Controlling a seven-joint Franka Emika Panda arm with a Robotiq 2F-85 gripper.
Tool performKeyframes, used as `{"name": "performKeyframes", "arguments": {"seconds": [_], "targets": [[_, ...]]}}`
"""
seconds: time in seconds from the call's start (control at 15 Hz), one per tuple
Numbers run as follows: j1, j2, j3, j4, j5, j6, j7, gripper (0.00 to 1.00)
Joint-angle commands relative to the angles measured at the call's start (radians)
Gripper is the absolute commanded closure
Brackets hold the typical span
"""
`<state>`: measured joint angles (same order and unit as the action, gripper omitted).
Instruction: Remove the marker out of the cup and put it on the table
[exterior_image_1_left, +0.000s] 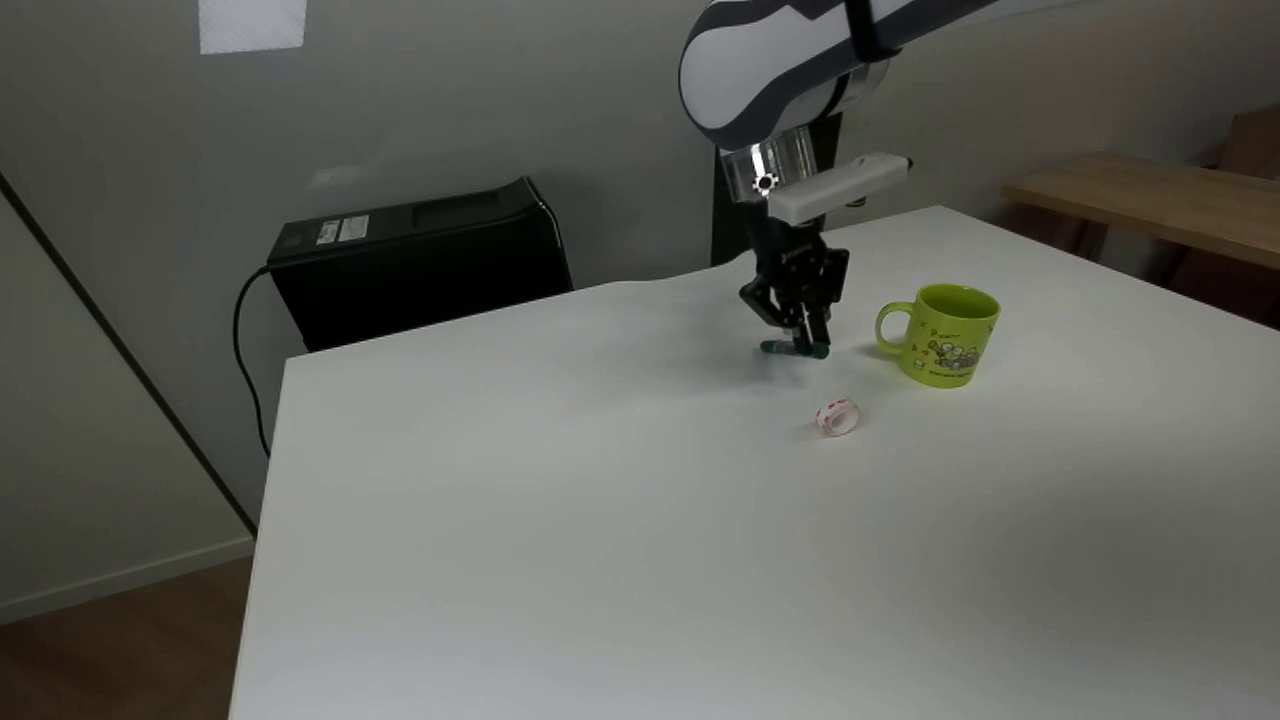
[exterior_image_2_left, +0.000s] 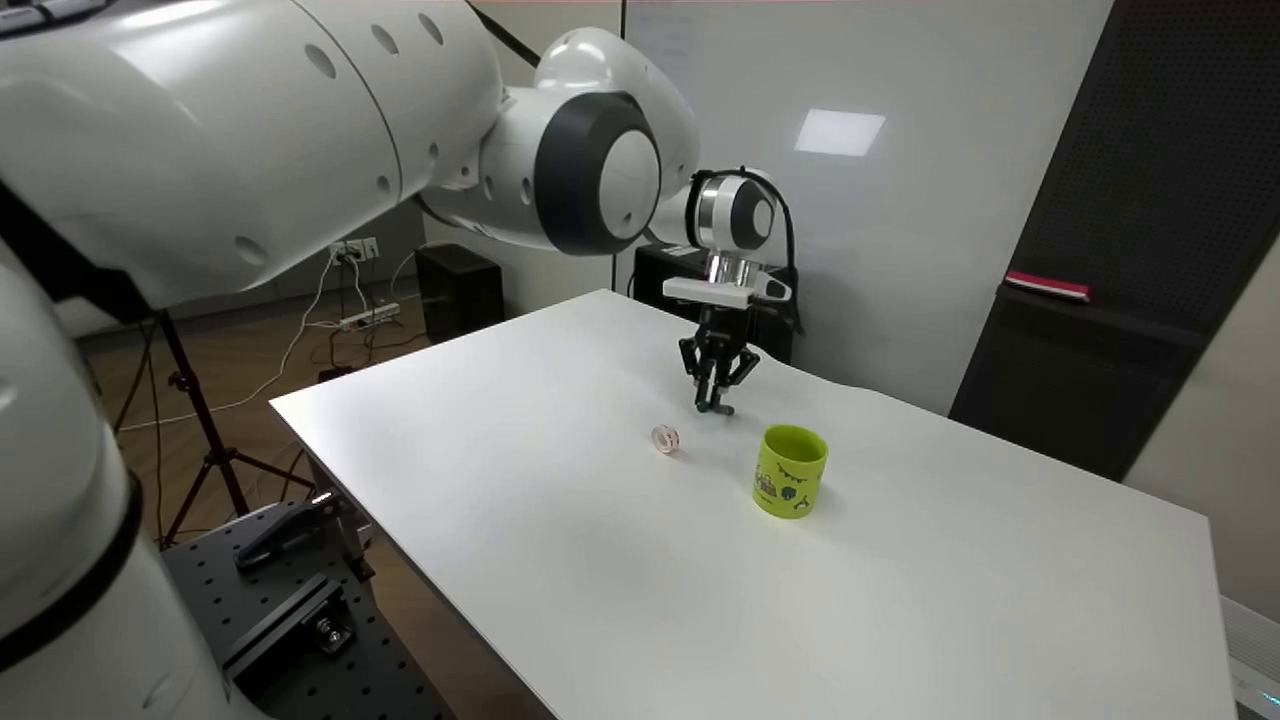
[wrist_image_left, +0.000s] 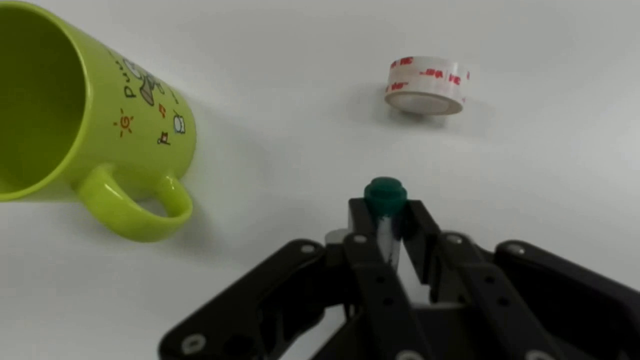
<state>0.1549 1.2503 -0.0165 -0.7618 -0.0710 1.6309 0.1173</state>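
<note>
Cup (wrist_image_left: 102, 130), at ten o'clock in the wrist view: lime green inside and out, printed with dark lettering, a red-orange sun, a red flag and white figures. Marker (wrist_image_left: 388, 221): dark green at both ends, whitish barrel between. Tape roll (wrist_image_left: 425, 87), at one o'clock from the marker: white, repeated red lettering. Gripper (wrist_image_left: 387, 212): black. Table (exterior_image_1_left: 550, 500): plain white. Wooden table (exterior_image_1_left: 1160, 205), at two o'clock in an exterior view: light brown.

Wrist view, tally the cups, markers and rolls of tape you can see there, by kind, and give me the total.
Cup: 1, lime green
Marker: 1, green-capped, in the claw
Roll of tape: 1, pale with red print
Total: 3
</note>
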Motion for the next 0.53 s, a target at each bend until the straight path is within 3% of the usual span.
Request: {"name": "performKeyframes", "arguments": {"seconds": [0.0,0.47], "targets": [[-0.020,-0.032,0.007,-0.030,0.022,-0.060,0.007,0.51],[-0.041,-0.065,-0.001,-0.015,0.021,-0.076,0.003,0.03]]}}
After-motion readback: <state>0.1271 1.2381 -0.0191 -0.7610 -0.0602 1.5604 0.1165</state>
